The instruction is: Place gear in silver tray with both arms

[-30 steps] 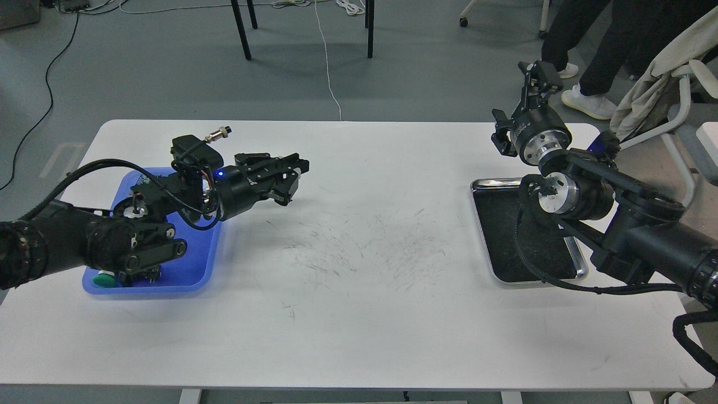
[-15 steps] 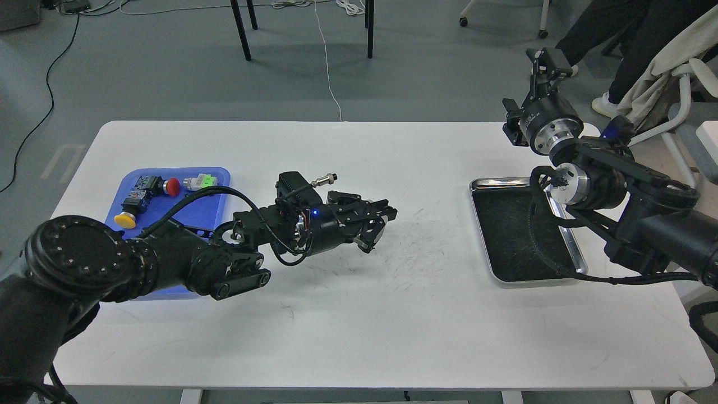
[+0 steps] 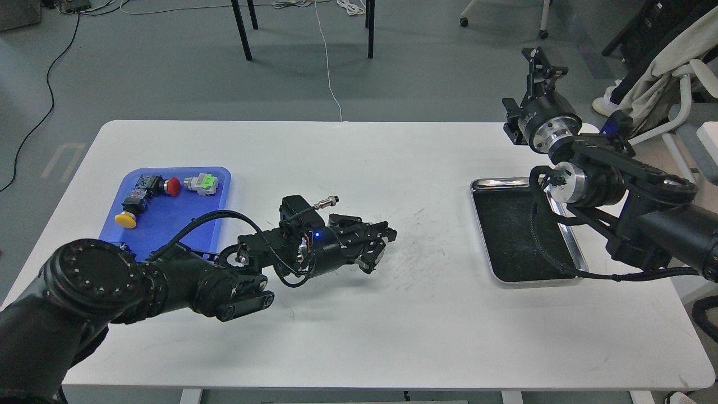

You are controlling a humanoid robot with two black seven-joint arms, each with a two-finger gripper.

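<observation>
The silver tray (image 3: 481, 185) lies on the right side of the white table (image 3: 359, 336); its dark floor holds nothing, and my right arm covers its right edge. My left gripper (image 3: 380, 246) hangs low over the table's middle, pointing right, well left of the tray. Its dark fingers are close together, and I cannot make out a gear between them. My right gripper (image 3: 542, 60) is raised and points up past the far table edge, behind the tray; its fingers are wide open. No gear shows anywhere.
A blue plastic tray (image 3: 174, 221) at the left holds a red button (image 3: 173, 187), a yellow button (image 3: 125, 220) and a green-and-white part (image 3: 203, 183). My left forearm crosses its near corner. A chair with a cloth (image 3: 662, 84) stands at the far right.
My left arm has swung from over the blue tray to the table's middle, then sunk slightly. My right gripper has risen and moved slightly right behind the silver tray. The person behind has moved right and is now mostly hidden.
</observation>
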